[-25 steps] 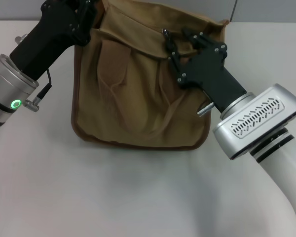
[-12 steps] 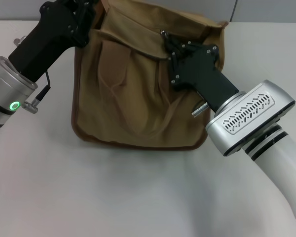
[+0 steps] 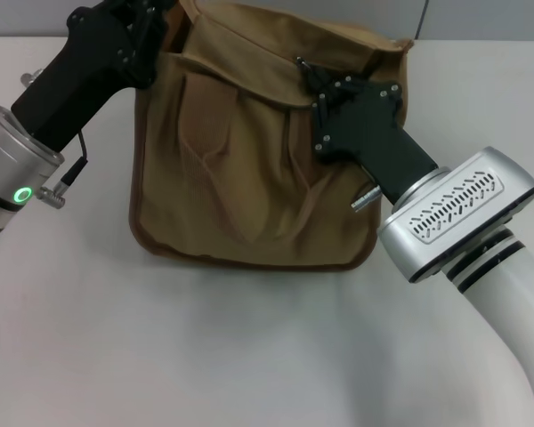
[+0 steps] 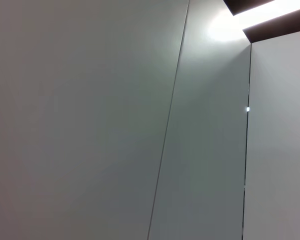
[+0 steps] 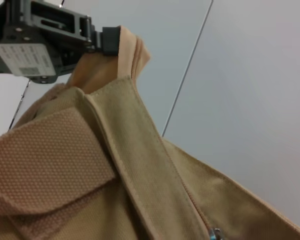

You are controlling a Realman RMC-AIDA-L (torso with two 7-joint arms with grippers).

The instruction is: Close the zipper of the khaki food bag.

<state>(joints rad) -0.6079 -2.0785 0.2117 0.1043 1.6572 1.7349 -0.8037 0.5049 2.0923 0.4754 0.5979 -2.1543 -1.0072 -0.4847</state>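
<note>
The khaki food bag (image 3: 231,169) stands on the white table, front handle facing me. My left gripper (image 3: 163,20) is shut on the bag's upper left corner and holds it up. It shows in the right wrist view (image 5: 108,40) pinching the fabric tip. My right gripper (image 3: 304,71) is at the top flap, fingers closed around the zipper's small silver pull tab (image 3: 299,61). The zipper (image 5: 199,216) runs down the khaki tape to its silver slider (image 5: 215,233). The left wrist view shows only wall panels.
The white table (image 3: 205,347) lies bare in front of the bag. A fabric handle (image 5: 45,150) hangs down the bag's front below the zip line. A grey wall stands behind the bag.
My right gripper stayed at the pull tab and its fingers closed on it. The left gripper kept holding the corner.
</note>
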